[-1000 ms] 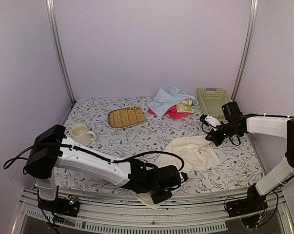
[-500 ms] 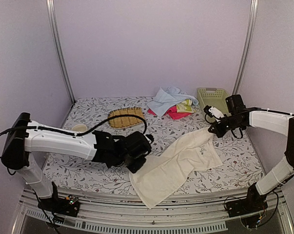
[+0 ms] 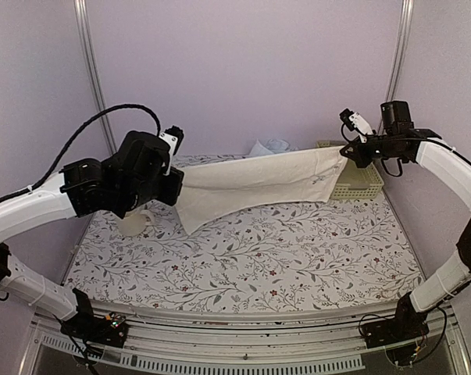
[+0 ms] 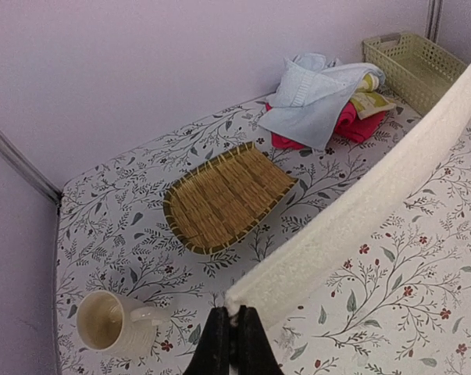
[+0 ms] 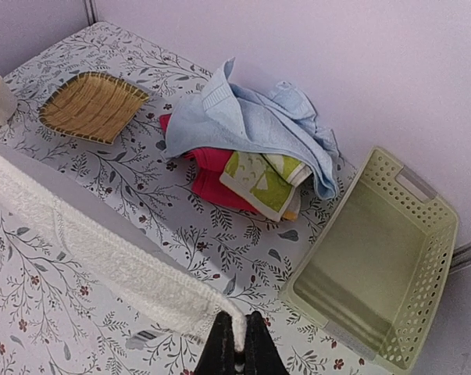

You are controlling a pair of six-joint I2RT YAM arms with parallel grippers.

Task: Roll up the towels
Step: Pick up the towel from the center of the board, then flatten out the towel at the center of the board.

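The long cream-white towel hangs stretched in the air between my two grippers, well above the table. My left gripper is shut on its left corner; the left wrist view shows the towel pinched at the jaws. My right gripper is shut on its right corner; the right wrist view shows the towel held at the jaws. The light blue towel, pink towel and yellow-green towel lie piled at the back of the table.
A tan woven mat lies at the back left centre. A cream mug stands at the left. A pale green lattice basket sits at the back right, partly hidden behind the raised towel in the top view.
Both grippers rose and moved apart, lifting the cream-white towel off the table and stretching it taut in the air. The left arm swung from the front centre up to the left.
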